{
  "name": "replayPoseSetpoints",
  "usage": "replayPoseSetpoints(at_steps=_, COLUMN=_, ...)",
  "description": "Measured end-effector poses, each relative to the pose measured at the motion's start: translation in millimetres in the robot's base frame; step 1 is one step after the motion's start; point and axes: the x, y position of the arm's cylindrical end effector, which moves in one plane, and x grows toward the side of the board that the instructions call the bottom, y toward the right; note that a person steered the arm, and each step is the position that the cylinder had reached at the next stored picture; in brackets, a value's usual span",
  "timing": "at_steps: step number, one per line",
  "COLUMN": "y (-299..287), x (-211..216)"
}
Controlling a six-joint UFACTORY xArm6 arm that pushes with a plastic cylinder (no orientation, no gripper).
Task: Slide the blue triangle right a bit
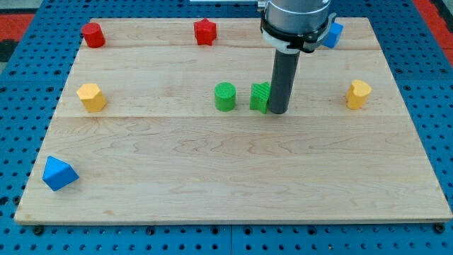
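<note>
- Blue triangle (pixel 59 174) lies at the wooden board's (pixel 233 177) lower-left corner, alone, well apart from everything else.
- My tip (pixel 277 112) rests mid-board, touching the right side of a green block (pixel 260 97); a green cylinder (pixel 225 97) stands just left of that.
- No claw here: only a plain rod, so nothing spreads or pinches.
- Around the board runs a blue pegboard (pixel 21 113), with red matting (pixel 18 14) at the top corners.

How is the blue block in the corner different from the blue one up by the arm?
The blue triangle lies in full view at the view's bottom left, far from my tip. The other blue block sits at the view's top right, half hidden behind the arm, its shape unclear. Both are blue and rest on the board.
</note>
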Motion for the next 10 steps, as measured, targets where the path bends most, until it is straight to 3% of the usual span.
replayPoseSetpoints(at_steps=1, y=-13.3, x=54.0)
replayPoseSetpoints(at_steps=4, y=-258.1, x=116.5)
replayPoseSetpoints(at_steps=6, y=-383.0, x=173.7)
replayPoseSetpoints(at_steps=7, y=-383.6, x=157.7)
replayPoseSetpoints(at_steps=9, y=-326.2, x=67.1)
replayPoseSetpoints(at_steps=10, y=-329.6, x=50.8)
